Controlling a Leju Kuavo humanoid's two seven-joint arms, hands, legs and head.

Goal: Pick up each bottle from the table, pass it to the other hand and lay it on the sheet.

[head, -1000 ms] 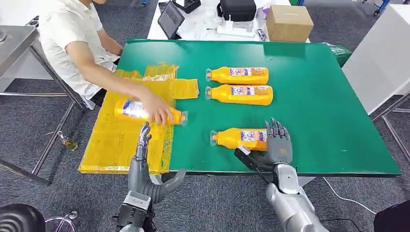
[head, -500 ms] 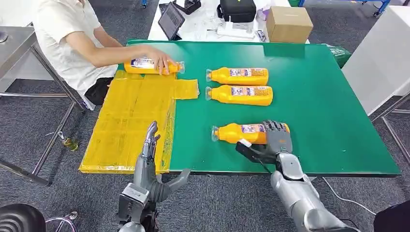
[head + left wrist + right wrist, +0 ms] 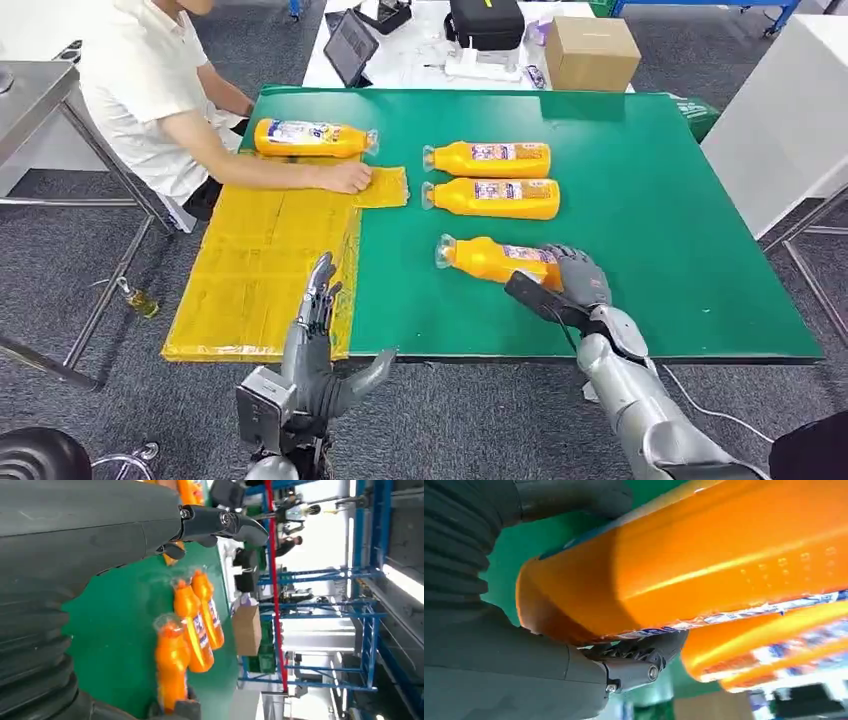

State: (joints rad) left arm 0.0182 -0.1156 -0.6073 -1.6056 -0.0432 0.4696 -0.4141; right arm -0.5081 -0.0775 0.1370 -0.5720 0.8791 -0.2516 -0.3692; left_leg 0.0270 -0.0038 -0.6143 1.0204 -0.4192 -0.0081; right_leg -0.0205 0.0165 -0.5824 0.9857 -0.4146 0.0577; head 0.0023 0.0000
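The orange plastic bottle with the blue-and-white label (image 3: 495,262) lies on its side right of centre in the head view, clear cap toward the left, on the green desk (image 3: 680,220). The right hand (image 3: 578,288) wraps its base end, fingers (image 3: 566,262) curled over the top and thumb underneath, so it is gripping the bottle. The base looks slightly raised, though I cannot tell whether it has left the desk. The left hand (image 3: 318,340) waits at lower centre-left, fingers apart and holding nothing, beside the yellow plastic sheet (image 3: 250,270). Two more orange bottles (image 3: 490,177) lie side by side above the held one, and a fourth orange bottle (image 3: 312,138) lies at upper left, near a person's hand (image 3: 347,177) pressing on the sheet.

In the left wrist view, the left hand's dark fingers (image 3: 220,522) stretch open at the top, and three bottles lie in a row on the green surface below centre.

In the right wrist view, the held bottle (image 3: 704,565) spans the upper right, with the thumb (image 3: 639,667) pressed under its base.

To do this lift well, the grip should probably stay firm, since it sits at the far end and the cap end may droop; raising it level and carrying it left toward the waiting hand seems safest, clear of the two neighbours.
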